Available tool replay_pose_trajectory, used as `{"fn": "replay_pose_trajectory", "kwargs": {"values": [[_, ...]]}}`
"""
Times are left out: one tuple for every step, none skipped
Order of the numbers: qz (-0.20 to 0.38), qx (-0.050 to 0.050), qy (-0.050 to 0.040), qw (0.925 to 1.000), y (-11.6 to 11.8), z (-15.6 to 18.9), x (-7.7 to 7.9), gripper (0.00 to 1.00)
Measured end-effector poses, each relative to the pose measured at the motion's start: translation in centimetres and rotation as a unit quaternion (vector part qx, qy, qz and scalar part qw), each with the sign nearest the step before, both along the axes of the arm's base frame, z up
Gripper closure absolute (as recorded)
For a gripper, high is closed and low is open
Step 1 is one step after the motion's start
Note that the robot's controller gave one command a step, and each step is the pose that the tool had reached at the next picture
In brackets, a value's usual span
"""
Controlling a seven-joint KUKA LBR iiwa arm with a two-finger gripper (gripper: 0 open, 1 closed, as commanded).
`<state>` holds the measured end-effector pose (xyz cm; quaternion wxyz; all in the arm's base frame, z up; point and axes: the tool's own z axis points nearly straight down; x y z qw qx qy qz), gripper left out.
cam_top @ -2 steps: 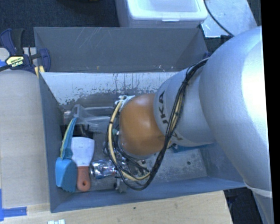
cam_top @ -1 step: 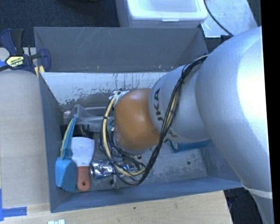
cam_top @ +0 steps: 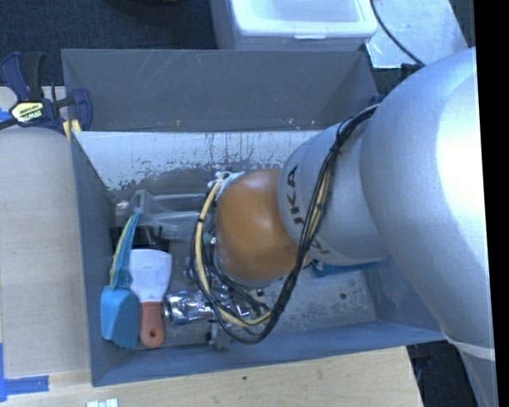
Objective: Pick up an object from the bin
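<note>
Grey metal bin (cam_top: 92,251), viewed from above. Arm extended in from right; orange wrist cover (cam_top: 252,229) and looped cables (cam_top: 207,244) sat over bin's left-centre. Gripper (cam_top: 192,311) was low near front wall, just beside heap at left end: white piece (cam_top: 151,273), orange-brown stub (cam_top: 151,328), blue long-handled plastic tool (cam_top: 119,314). Clear plastic piece (cam_top: 156,206) lay toward far wall. How wide gripper stood: could not tell.

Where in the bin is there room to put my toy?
Bare floor lies at the right front, between the arm and the front wall. The left end is crowded: a blue brush, a white piece and an orange handle lie packed together, the gripper right beside them.
</note>
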<state>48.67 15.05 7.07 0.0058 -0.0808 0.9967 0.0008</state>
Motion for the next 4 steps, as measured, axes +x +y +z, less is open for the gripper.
{"fn": "replay_pose_trajectory", "kwargs": {"values": [[0.015, 0.0, -0.0005, 0.9999, 0.8, 0.1, 1.1, 1.0], [0.015, 0.0, -0.0004, 0.9999, 0.8, 0.1, 1.1, 1.0], [0.014, 0.0, -0.0007, 0.9999, 0.7, 0.8, 1.1, 1.0], [0.014, 0.0, -0.0009, 0.9999, 0.7, 2.5, 1.1, 1.0]]}}
